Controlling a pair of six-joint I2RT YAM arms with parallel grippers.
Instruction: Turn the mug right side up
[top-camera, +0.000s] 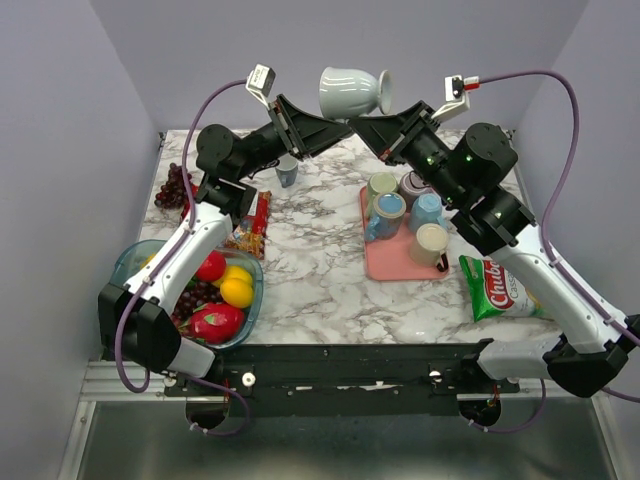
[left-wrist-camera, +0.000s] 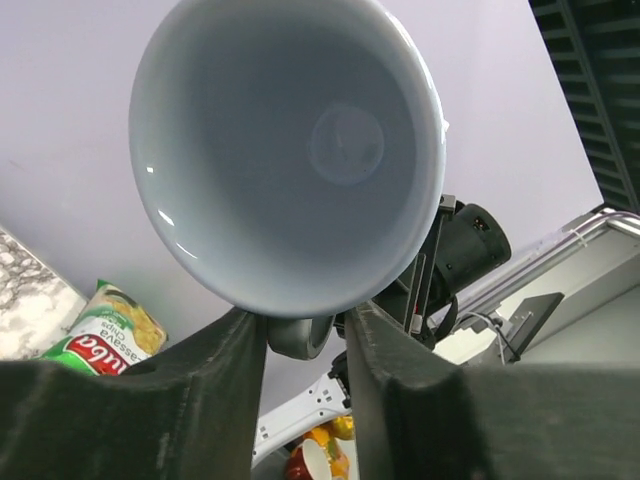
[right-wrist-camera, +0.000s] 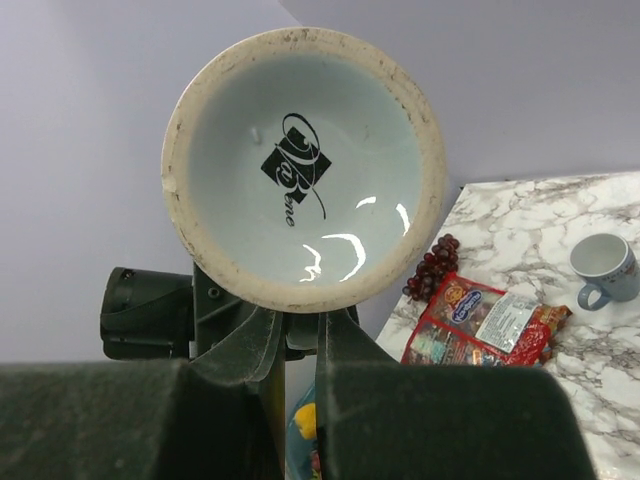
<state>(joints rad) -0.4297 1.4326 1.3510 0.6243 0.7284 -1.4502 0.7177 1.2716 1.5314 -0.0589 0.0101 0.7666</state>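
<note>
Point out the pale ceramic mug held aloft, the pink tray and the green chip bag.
pale ceramic mug (top-camera: 347, 92), top view, outer side wall.
pink tray (top-camera: 392, 263), top view, bare near edge.
green chip bag (top-camera: 497, 290), top view, printed front.

The marble table (top-camera: 320, 275) carries a pink tray (top-camera: 392, 266), fruit bowl (top-camera: 128, 256), grapes (top-camera: 175, 186), snack packet (top-camera: 252, 226), small cup (top-camera: 287, 171) and chips bag (top-camera: 495, 290).

You look at a white marble-pattern table (top-camera: 320, 275) set in a corner of plain lavender walls (top-camera: 130, 60). A black rail (top-camera: 330, 362) runs along its near edge. Light is soft, even.
</note>
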